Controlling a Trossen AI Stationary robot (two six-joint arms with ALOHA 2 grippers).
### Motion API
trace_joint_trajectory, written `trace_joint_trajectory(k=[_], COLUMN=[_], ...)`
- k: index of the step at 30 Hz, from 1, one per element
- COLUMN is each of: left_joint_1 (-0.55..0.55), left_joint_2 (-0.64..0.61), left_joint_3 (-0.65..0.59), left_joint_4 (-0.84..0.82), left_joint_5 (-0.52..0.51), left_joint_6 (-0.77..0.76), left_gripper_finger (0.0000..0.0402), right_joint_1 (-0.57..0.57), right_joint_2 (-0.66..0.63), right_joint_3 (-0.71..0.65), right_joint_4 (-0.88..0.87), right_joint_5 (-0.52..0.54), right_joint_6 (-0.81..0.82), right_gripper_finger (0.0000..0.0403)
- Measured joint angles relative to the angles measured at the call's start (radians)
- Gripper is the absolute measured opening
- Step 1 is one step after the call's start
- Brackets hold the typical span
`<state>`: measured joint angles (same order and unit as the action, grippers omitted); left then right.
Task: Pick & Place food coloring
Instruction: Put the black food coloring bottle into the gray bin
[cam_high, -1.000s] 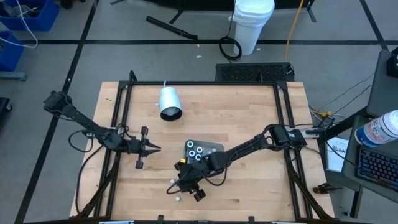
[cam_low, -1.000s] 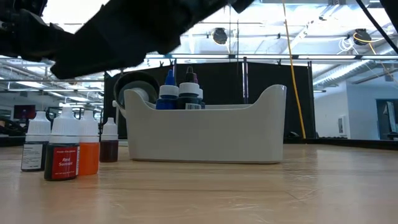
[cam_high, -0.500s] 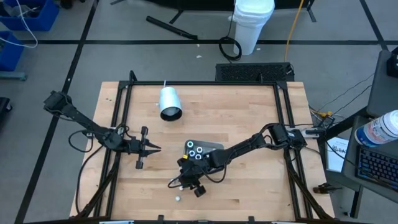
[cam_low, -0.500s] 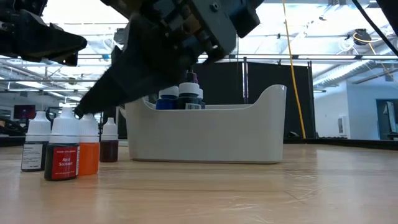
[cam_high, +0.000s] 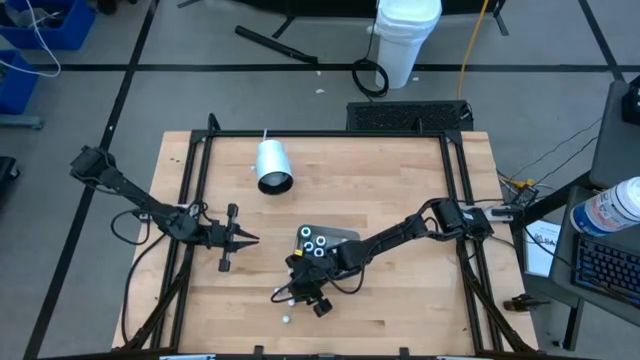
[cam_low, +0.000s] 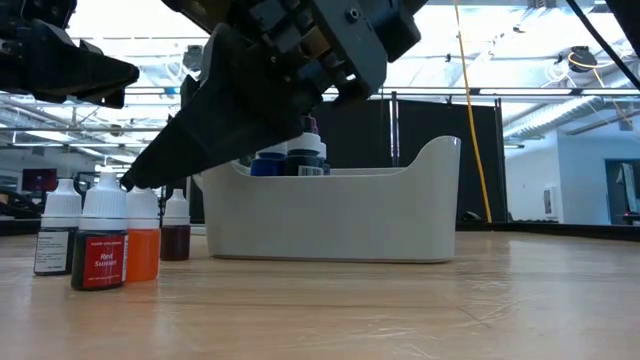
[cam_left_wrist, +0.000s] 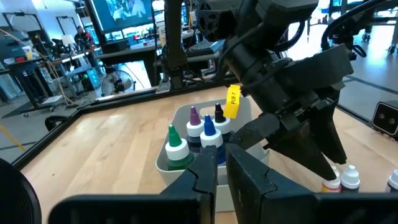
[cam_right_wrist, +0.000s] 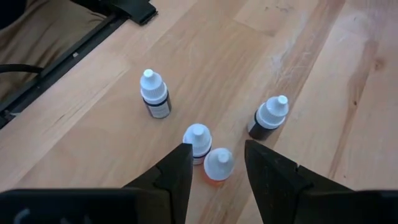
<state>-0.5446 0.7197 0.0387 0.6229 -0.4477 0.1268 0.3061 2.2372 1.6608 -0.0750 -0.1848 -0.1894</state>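
Right end effector spread above two touching bottles, bare wood around, left end effector pressed together

A white cup lies on its side on the wooden table, far from the grey tray near the middle. The tray has tall curved ends (like a little bathtub). Black rails run around the table top. On the floor past the table stands a big white bucket, with a yellow cable hanging near it. A blue bin sits in the far corner.
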Motion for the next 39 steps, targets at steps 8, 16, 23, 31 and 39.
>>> trace_joint_trajectory(k=[8, 16, 23, 31, 39], left_joint_1=[0.000, 0.000, 0.000, 0.000, 0.000], left_joint_2=[0.000, 0.000, 0.000, 0.000, 0.000], left_joint_3=[0.000, 0.000, 0.000, 0.000, 0.000], left_joint_4=[0.000, 0.000, -0.001, -0.001, -0.001], left_joint_5=[0.000, 0.000, 0.000, 0.000, 0.000], left_joint_6=[0.000, 0.000, 0.000, 0.000, 0.000], left_gripper_finger=[0.0042, 0.0042, 0.0042, 0.0042, 0.0042], right_joint_1=[0.003, 0.003, 0.003, 0.006, 0.010], right_joint_2=[0.004, 0.019, 0.019, 0.019, 0.019], right_joint_3=[0.000, -0.001, -0.024, -0.037, -0.037], right_joint_4=[0.012, 0.053, 0.057, 0.059, 0.056], right_joint_5=[0.000, 0.001, 0.002, 0.004, 0.005], right_joint_6=[-0.002, -0.004, -0.011, 0.000, -0.005], right_gripper_finger=[0.0139, 0.0139, 0.0139, 0.0139, 0.0139])
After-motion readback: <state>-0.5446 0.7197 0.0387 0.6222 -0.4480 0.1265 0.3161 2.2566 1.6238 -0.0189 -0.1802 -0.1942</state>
